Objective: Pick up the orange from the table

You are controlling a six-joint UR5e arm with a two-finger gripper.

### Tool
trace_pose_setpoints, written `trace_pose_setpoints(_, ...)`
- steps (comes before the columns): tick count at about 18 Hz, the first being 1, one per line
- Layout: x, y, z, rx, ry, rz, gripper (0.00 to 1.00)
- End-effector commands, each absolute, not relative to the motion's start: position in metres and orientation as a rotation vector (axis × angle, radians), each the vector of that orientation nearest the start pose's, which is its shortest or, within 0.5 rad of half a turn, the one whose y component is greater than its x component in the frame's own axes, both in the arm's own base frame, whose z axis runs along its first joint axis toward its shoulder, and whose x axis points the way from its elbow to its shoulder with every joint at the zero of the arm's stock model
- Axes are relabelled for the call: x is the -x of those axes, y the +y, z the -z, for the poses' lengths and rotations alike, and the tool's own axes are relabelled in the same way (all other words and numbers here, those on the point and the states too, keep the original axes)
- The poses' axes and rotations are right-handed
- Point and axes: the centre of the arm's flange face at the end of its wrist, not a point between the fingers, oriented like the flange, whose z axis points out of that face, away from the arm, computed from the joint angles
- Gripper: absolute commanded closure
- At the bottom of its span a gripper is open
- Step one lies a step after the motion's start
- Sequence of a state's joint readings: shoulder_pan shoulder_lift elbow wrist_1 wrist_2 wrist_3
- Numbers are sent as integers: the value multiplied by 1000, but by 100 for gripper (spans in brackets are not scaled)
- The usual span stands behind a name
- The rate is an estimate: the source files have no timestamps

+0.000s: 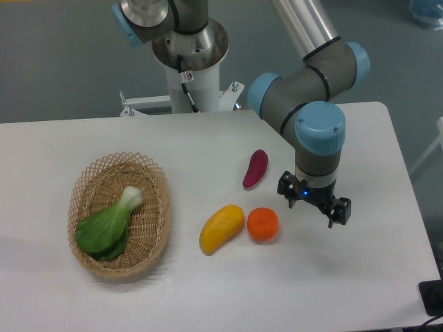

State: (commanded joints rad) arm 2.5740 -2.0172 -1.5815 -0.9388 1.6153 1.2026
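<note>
Orange (263, 224): on worktop (346, 277), right of centre, touching or just beside mango (221, 229).
Hand (315, 207): above worktop, just right of orange; fingers spread apart, gripping nothing.
Purple fruit (255, 169): behind orange, apart from it.
Basket (160, 228): left side of worktop, well apart from orange.
Bok choy (107, 225): lying in basket.

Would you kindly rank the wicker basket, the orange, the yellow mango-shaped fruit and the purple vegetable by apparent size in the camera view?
1. wicker basket
2. yellow mango-shaped fruit
3. purple vegetable, longer but slimmer than the orange; those two look too close to rank.
</note>
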Motion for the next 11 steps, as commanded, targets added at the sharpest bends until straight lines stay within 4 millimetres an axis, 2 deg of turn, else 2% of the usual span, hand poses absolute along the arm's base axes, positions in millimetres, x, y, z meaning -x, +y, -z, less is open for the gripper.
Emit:
trace_pose_setpoints(9,481,461,-290,3070,276,-263,0)
trace_pose_setpoints(11,483,460,-287,3075,164,-254,0)
